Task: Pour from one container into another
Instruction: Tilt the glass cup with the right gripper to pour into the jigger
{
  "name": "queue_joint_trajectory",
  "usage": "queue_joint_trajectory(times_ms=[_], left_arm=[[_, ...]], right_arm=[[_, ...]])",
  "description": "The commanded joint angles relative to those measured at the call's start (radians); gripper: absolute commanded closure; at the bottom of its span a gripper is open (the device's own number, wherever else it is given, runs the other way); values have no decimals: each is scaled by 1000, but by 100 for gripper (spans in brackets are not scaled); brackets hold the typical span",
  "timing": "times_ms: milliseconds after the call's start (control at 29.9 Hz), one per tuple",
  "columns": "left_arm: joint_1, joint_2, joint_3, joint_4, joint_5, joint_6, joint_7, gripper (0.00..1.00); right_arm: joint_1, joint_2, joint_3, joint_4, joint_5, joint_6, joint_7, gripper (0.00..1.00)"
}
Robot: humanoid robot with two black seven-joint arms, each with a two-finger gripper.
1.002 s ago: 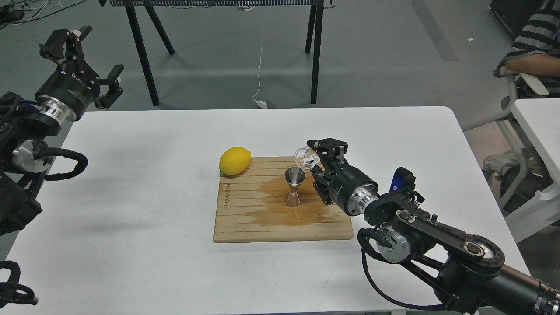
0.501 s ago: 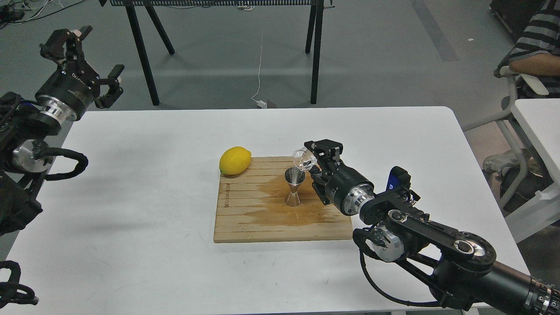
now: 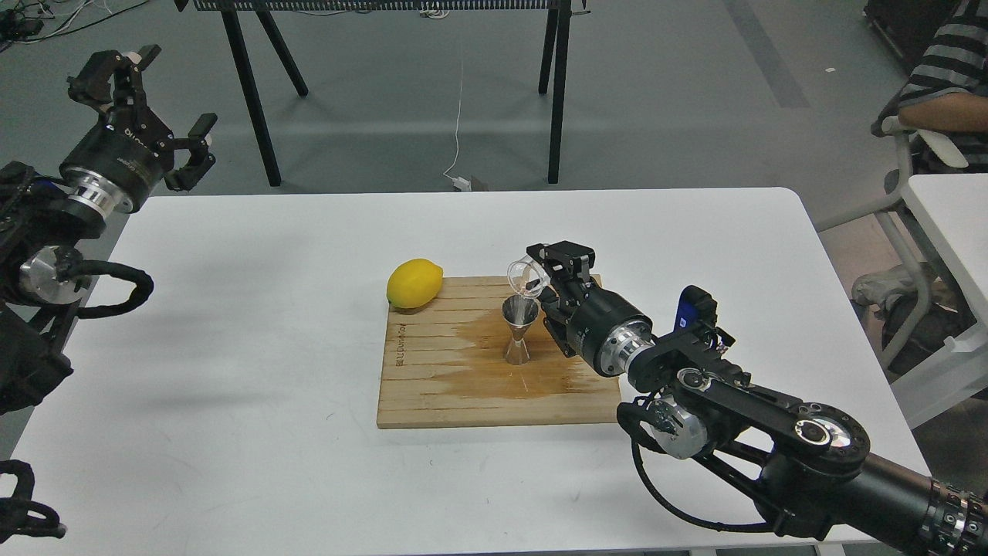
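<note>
The left pincer (image 3: 147, 96) hangs open beyond the tabletop's (image 3: 231, 309) far left corner. A lemon (image 3: 414, 283) rests on the wet cutting board (image 3: 432, 386). The right pincer (image 3: 544, 278) grips the glass cup (image 3: 526, 276), tipped just above the upright steel jigger (image 3: 519, 330).

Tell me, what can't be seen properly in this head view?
- Whether liquid flows from the glass cup into the jigger: too small and clear.
- Right gripper: its fingers merge with the cup.
- Seated person: cut off by the right edge.
- Writing on the board: too small.
</note>
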Motion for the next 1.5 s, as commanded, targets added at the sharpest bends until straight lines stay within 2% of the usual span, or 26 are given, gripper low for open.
queue_joint_trajectory(times_ms=[0, 1470], left_arm=[[0, 0, -2, 1, 0, 0, 0, 1], [0, 5, -3, -1, -2, -1, -1, 1]], right_arm=[[8, -5, -1, 0, -16, 2, 0, 67], [82, -46, -130, -35, -102, 6, 0, 66]])
